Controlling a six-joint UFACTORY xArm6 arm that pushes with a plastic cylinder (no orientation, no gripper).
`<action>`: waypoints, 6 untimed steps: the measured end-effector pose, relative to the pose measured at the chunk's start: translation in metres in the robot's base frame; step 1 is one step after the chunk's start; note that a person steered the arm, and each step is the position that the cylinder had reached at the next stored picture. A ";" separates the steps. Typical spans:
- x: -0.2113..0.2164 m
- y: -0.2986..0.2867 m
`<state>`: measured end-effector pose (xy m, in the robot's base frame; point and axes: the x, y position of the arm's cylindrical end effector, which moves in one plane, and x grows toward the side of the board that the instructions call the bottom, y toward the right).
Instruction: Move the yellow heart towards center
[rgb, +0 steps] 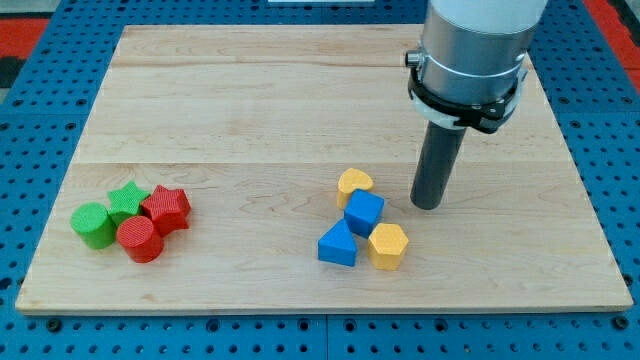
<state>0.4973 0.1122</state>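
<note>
**Pushing stock: yellow heart, cluster at lower middle**

Listing what lies on the wooden board (250, 110) at this moment.

Item 1, yellow heart (354, 183): sits a little to the view's right of the board's middle and below it, at the top of a tight group. It touches the blue cube (364, 212) just beneath it. Judged small, rigid and light; it should slide readily on the smooth wood and may spin if struck off-centre. No hold is possible, so contact belongs on its flat side wall, opposite the wanted direction of travel.

Item 2, same group: blue triangular block (337, 244) and yellow hexagonal block (388, 245), both against the cube.

Item 3, far group at the view's left: green cylinder (93, 224), green star (127, 199), red star (166, 207), red cylinder (139, 238), packed together.

Item 4, my tip (428, 205): a plain rod, nothing to open or close, carrying nothing. It stands on the board to the view's right of the heart, near it, touching no block.
</note>
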 end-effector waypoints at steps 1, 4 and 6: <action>0.000 0.002; -0.063 0.006; -0.113 -0.056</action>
<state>0.3839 0.0566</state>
